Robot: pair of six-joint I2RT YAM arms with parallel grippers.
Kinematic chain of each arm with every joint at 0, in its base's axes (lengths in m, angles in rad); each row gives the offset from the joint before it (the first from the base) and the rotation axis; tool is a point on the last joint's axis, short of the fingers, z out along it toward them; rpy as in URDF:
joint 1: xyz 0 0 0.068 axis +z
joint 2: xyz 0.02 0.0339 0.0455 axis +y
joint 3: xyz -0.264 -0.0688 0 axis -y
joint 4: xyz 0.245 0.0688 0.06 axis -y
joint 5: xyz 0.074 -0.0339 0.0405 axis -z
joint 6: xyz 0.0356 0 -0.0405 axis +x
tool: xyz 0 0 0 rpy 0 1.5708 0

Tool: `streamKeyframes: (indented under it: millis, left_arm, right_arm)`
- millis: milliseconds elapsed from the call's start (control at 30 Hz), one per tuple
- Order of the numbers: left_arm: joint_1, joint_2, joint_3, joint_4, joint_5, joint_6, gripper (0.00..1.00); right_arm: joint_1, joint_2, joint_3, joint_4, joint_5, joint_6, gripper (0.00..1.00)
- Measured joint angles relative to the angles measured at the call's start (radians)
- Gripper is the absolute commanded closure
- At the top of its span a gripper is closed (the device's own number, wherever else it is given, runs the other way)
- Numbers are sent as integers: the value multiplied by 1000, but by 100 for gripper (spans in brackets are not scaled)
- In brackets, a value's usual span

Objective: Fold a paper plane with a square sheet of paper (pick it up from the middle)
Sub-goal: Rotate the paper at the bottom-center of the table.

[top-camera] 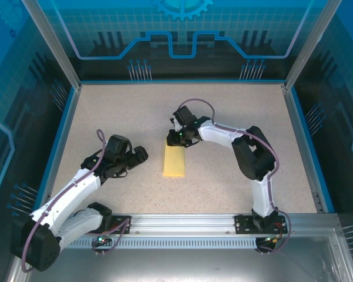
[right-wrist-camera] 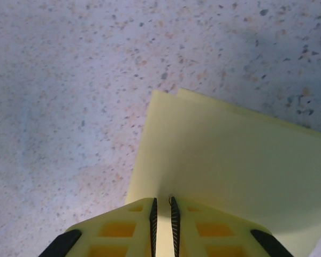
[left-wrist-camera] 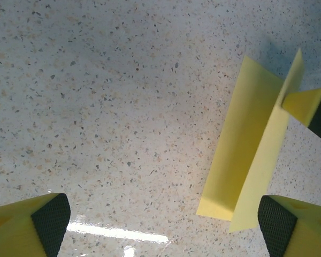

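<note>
I'm moving my part-open right gripper at the far end of the folded yellow sheet (top-camera: 175,160), while my left gripper (left-wrist-camera: 164,217) is hovering spread wide to its left.

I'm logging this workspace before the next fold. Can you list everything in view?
folded paper sheet: one, yellow, middle of the table
table: one, speckled beige, inside the enclosure
enclosure walls: three, blue, left, back and right of the table
rail: one, silver, near edge, under both arm bases
left gripper: one, yellow fingers with black pads, open, left of the sheet, apart from it
right gripper: one, yellow fingers, part open at the sheet's far end
</note>
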State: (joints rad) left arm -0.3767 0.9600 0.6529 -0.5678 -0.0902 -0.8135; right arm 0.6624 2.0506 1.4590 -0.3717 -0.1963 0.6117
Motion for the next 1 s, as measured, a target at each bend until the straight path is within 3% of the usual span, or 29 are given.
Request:
streamKeyframes:
  millis: [567,800,1000]
  left_arm:
    - [0,19,-7,35,68,7,1]
    - [-15,41,-34,106,151,11,2]
    - [-116,123,-34,201,197,5,9]
  right_arm:
    - [-45,89,34,-76,25,-3,83]
    - [-109,-27,-121,-61,127,86,83]
    - [-193,-191,-340,-38,208,196,83]
